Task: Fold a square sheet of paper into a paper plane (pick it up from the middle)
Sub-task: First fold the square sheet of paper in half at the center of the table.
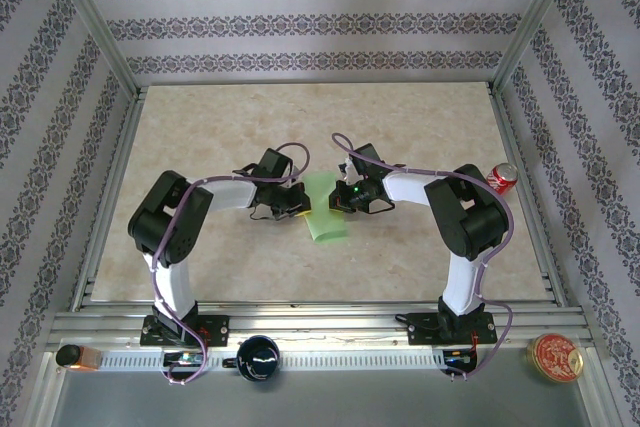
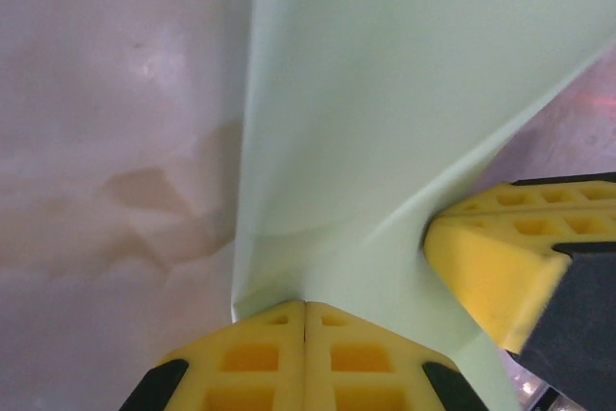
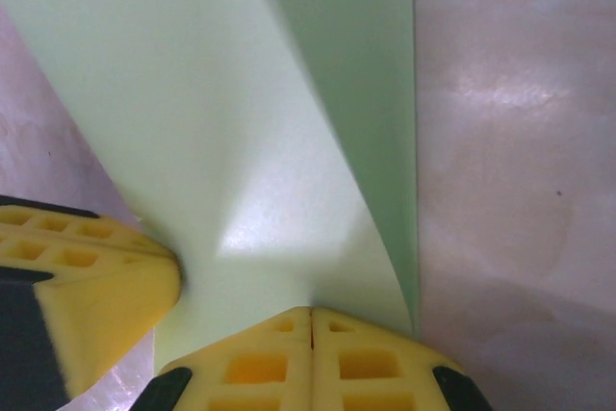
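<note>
The square sheet of paper [image 1: 326, 221] is light green and lies as a narrow bent shape on the marbled table, between the two grippers. My left gripper [image 1: 297, 206] is shut on its left edge; in the left wrist view the paper [image 2: 385, 93] curls up into the closed yellow fingertips [image 2: 279, 329]. My right gripper [image 1: 341, 197] is shut on the right edge, where the paper [image 3: 221, 122] rises into its closed fingertips [image 3: 342, 334]. Each wrist view catches the other gripper's yellow finger [image 2: 491, 257] [image 3: 96, 286] pressed close beside the sheet.
A red can [image 1: 503, 177] stands near the right rail, close to the right arm's elbow. On the front ledge are a black mug [image 1: 259, 358], a round tin [image 1: 555, 357] and a small orange item [image 1: 78, 356]. Aluminium frame posts [image 1: 95, 27] ring the table.
</note>
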